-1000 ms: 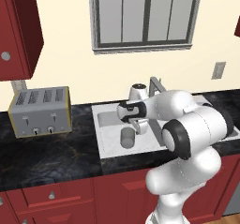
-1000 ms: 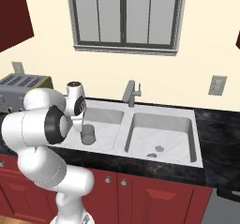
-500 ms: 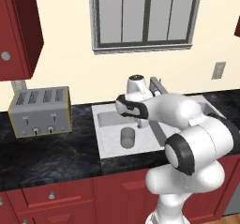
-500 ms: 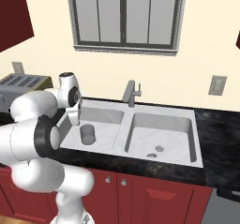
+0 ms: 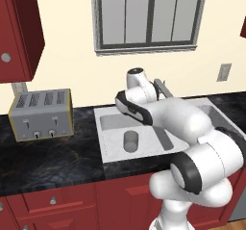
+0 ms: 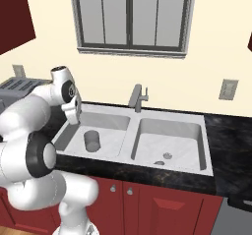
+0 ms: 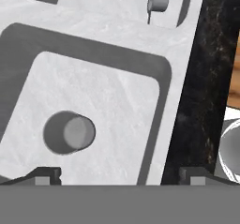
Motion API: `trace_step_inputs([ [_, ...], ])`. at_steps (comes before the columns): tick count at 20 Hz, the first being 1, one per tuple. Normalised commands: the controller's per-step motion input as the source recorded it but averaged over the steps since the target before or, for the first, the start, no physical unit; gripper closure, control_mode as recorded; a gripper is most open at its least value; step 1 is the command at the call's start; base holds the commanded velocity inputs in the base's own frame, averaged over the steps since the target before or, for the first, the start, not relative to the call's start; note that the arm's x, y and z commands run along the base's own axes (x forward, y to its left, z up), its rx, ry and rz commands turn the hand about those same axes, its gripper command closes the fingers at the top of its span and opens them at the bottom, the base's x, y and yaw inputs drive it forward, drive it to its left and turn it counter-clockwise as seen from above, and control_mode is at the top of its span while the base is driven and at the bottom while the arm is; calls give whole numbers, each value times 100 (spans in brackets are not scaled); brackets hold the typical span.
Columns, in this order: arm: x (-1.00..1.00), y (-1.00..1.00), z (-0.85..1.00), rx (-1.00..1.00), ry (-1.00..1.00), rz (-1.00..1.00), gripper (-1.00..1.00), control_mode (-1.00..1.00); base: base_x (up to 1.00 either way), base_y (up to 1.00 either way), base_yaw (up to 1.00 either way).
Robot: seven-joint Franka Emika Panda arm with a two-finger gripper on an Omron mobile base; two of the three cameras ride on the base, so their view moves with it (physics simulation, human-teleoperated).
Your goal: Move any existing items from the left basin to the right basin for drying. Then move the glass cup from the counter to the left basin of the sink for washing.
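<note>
I see the glass cup (image 5: pixel 130 141) standing upright in the left basin (image 6: pixel 110 123); the small metal piece (image 6: pixel 158 162) sits in the right basin (image 6: pixel 189 135). My gripper (image 6: pixel 75 112) hangs above, released, fingers spread.

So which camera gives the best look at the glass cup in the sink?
The hand view: it looks down at the glass cup standing in the left basin. Both base views show it smaller, from the side.
</note>
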Motion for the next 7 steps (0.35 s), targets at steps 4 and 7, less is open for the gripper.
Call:
trace_step_inputs([
  [4, -26, 3, 39, -7, 0, 0, -100, -100, 0, 0, 0],
  [7, -30, 3, 37, -7, 0, 0, -100, -100, 0, 0, 0],
])
